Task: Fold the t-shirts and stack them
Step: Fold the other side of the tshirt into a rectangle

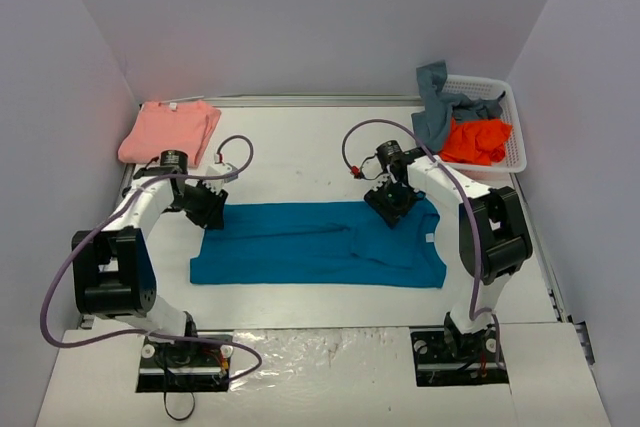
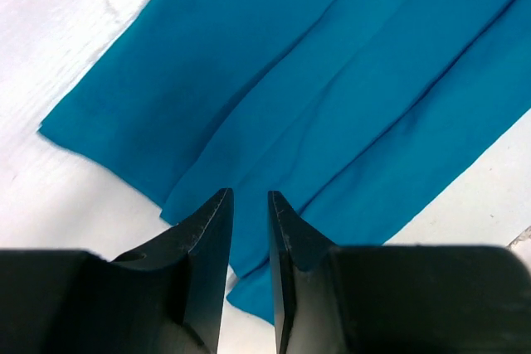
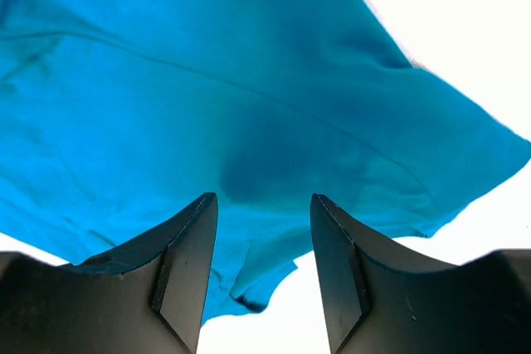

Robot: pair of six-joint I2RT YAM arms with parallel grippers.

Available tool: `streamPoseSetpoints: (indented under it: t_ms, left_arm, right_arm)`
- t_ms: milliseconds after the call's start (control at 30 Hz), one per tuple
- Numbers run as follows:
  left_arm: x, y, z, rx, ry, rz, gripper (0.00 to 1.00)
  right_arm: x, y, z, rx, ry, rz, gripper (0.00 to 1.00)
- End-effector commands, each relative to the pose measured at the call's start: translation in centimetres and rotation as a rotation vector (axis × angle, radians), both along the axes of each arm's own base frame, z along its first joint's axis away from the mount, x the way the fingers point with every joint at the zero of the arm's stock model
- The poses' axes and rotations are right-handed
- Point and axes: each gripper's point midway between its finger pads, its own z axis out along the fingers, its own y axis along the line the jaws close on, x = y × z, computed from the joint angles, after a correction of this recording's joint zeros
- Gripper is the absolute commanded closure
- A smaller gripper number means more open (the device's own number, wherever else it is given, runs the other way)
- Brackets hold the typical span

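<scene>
A teal-blue t-shirt (image 1: 320, 245) lies on the table, folded into a long band. My left gripper (image 1: 207, 209) hovers over its far left corner. In the left wrist view the jaws (image 2: 249, 195) stand a narrow gap apart, with nothing between them and the layered teal cloth (image 2: 332, 80) below. My right gripper (image 1: 392, 202) is over the shirt's far right edge. It is partly open and empty (image 3: 261, 198) above the teal cloth (image 3: 207, 80). A folded salmon-pink t-shirt (image 1: 170, 130) lies at the back left. Orange (image 1: 478, 140) and grey-blue (image 1: 440, 102) shirts lie bunched in the basket.
A white lattice basket (image 1: 512, 127) stands at the back right, against the right wall. Walls close in the table on the left, back and right. Purple cables loop from both arms.
</scene>
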Motion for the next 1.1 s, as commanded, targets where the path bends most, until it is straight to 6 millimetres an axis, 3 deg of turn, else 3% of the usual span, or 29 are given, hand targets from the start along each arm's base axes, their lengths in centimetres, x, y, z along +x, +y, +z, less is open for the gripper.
streamPoseSetpoints:
  t_ms: [0,200,400,733,1067]
  left_arm:
    - [0.0,-0.5,-0.4,0.006,0.033,-0.079,0.77]
    - [0.8,0.2,-2.9,0.045,0.088,-0.095,0.78]
    - [1.6,0.3,-3.5,0.049,0.089,-0.1,0.78]
    - [1.8,0.0,-2.1,0.033,0.046,-0.11,0.78]
    - [3.3,0.5,-2.6,0.054,0.017,-0.084,0.78]
  right_arm:
    - [0.2,-0.5,-0.3,-0.028,0.012,-0.031,0.56]
    - [-0.3,-0.8,-0.7,-0.028,0.031,-0.038,0.56]
    - [-0.9,-0.7,-1.0,-0.017,0.051,-0.032,0.56]
    - [-1.2,-0.9,-2.2,-0.033,0.085,-0.032,0.56]
    - [-1.5,-0.9,-2.7,-0.031,0.108,-0.028,0.56]
